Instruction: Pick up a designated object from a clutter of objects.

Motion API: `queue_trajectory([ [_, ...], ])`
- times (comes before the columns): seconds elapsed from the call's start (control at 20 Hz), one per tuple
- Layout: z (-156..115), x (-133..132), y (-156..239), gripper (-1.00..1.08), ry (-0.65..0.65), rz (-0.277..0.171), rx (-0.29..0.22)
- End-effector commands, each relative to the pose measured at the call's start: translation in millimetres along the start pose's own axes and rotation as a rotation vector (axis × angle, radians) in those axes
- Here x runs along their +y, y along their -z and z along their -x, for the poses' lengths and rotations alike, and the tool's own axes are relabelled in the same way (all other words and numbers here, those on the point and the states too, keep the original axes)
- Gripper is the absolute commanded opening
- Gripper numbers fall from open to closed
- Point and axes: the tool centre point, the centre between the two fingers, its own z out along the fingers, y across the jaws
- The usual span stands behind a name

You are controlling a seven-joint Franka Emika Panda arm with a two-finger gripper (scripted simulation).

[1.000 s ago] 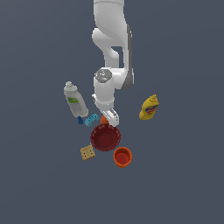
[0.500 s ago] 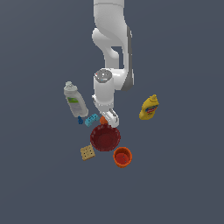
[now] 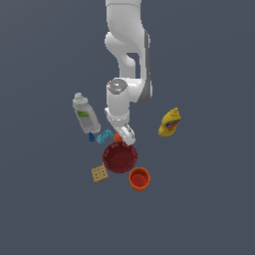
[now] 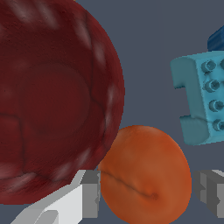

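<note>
The orange ball [image 4: 146, 173] lies on the floor between the red bowl [image 4: 52, 96] and the light blue toy brick [image 4: 201, 100]. My gripper [image 4: 151, 197] is open and low, with one finger on each side of the ball. The grey finger [image 4: 89, 197] on the bowl side is almost against the ball, and a small gap shows at the other finger [image 4: 213, 192]. In the exterior view the gripper [image 3: 123, 134] covers most of the ball [image 3: 117, 136], just behind the bowl [image 3: 120, 157].
Beside the ball lies the blue brick [image 3: 103, 135] with a darker blue piece [image 3: 91, 137]. A white bottle with a green label [image 3: 85, 114] stands at the exterior view's left, a mustard bottle [image 3: 170, 122] at its right. Orange cup [image 3: 139, 178] and cracker [image 3: 99, 173] sit near the bowl.
The gripper has come down a little over the ball. The objects have not moved.
</note>
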Motion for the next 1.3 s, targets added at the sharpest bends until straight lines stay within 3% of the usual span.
queue_trajectory([
  [0.0,-1,-2,4,-1.0,0.003,-0.003,0.002],
  [0.55,-18,4,52,-1.0,0.002,0.002,-0.001],
  [1.25,-60,16,171,-1.0,0.0,0.013,-0.006],
])
